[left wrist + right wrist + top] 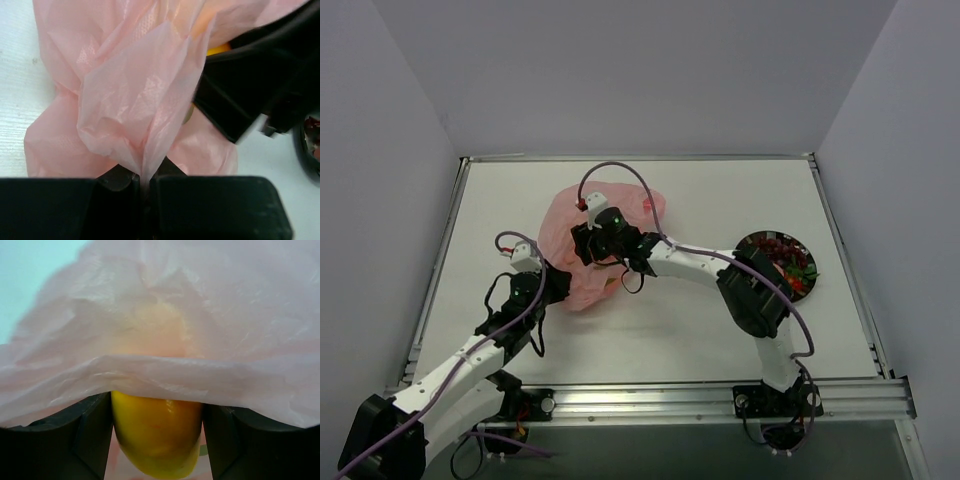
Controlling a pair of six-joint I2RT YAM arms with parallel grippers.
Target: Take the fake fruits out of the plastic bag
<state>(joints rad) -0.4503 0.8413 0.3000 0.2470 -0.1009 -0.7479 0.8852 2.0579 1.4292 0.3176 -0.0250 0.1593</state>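
Bag (125, 100) pinched, right claw (157, 445) clasping yellow fruit (152, 425)

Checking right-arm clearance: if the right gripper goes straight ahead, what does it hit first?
The yellow fruit, already inside the right gripper. Just past it is the bag film draped over the fruit. Depth beyond is unclear.

Holding a smooth, glossy yellow plastic fruit (156, 440) between the two black fingers (75, 440) of the right gripper (156, 407), touching it closely on both sides. Hiding the upper part of this fruit and the finger ends under a thin, crinkly, translucent pink plastic bag (210, 315), hanging across the whole width. Showing a soft yellowish patch through the film just above the fold. Leaving a pale bluish surface (30, 270) visible only in the upper left corner.
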